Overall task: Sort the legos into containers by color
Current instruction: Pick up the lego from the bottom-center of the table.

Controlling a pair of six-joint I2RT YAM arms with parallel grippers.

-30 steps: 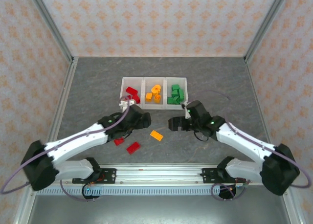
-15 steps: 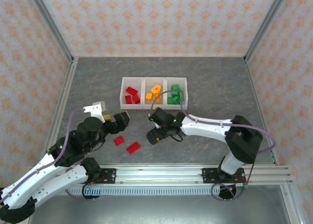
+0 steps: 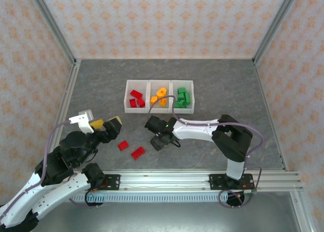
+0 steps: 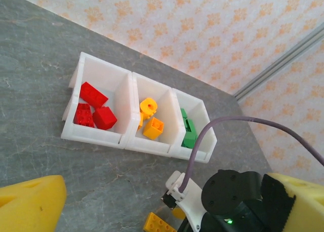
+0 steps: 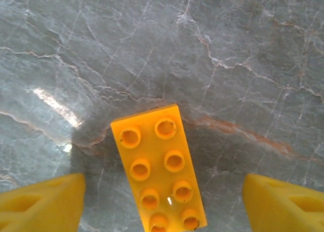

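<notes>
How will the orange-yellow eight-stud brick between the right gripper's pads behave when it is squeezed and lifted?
The orange-yellow brick looks like hard moulded plastic, so it is probably stiff and light. It lies flat, studs up, on the grey table, so it should not roll. Its smooth sides may twist between the pads, since it sits skewed to them.

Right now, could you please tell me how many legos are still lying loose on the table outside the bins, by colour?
Red legos: 2
Orange legos: 1
Total: 3
</notes>
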